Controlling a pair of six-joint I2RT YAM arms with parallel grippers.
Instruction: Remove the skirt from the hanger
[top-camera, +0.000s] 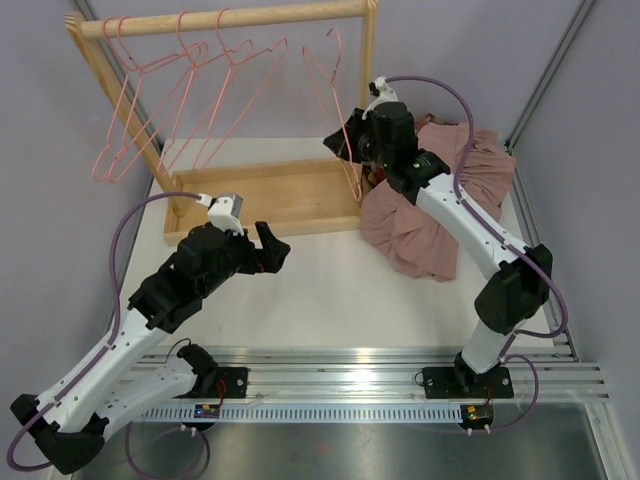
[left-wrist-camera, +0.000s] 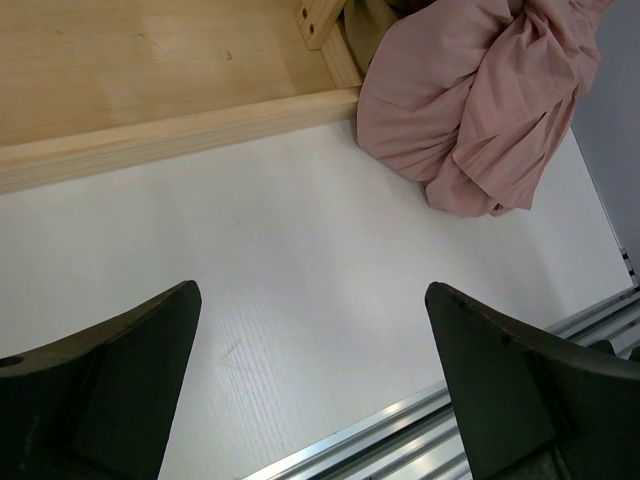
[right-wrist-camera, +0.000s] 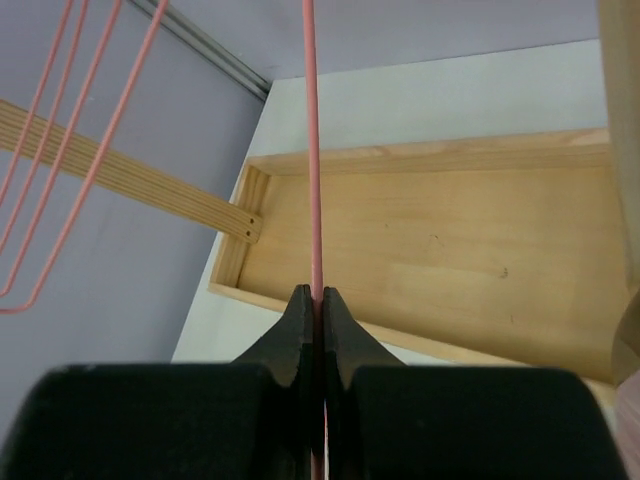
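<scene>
Nearest me, the arm bases sit on the aluminium rail (top-camera: 350, 375) along the near edge of the table (top-camera: 330, 290).

The left arm reaches in from the near left and its left tool (top-camera: 272, 245) hangs over bare white tabletop with the jaws spread wide, nothing between them. Its wrist cam just looks down at the table, with the rack's wooden base (top-camera: 270, 195) along the far side of the view.

Further back on the right is the skirt (top-camera: 440, 200), a dusty pink heap crumpled on the table and pushed up against the right end of the rack base. The right arm crosses over the top of it, so I can't tell whether any fabric is still caught on the hanger's bottom corner.

Past that, the right tool (right-wrist-camera: 315, 305) is clamped tight on the wire of the rightmost pink hanger (right-wrist-camera: 311, 150). On the wrist cam the wire runs straight up out of the closed fingertips. That hanger stands upright by the rack's right post, and I can't tell if its hook actually sits on the top rail (top-camera: 230, 18).

Farthest left, a few more pink hangers (top-camera: 160, 110) dangle bare from the rail.
</scene>
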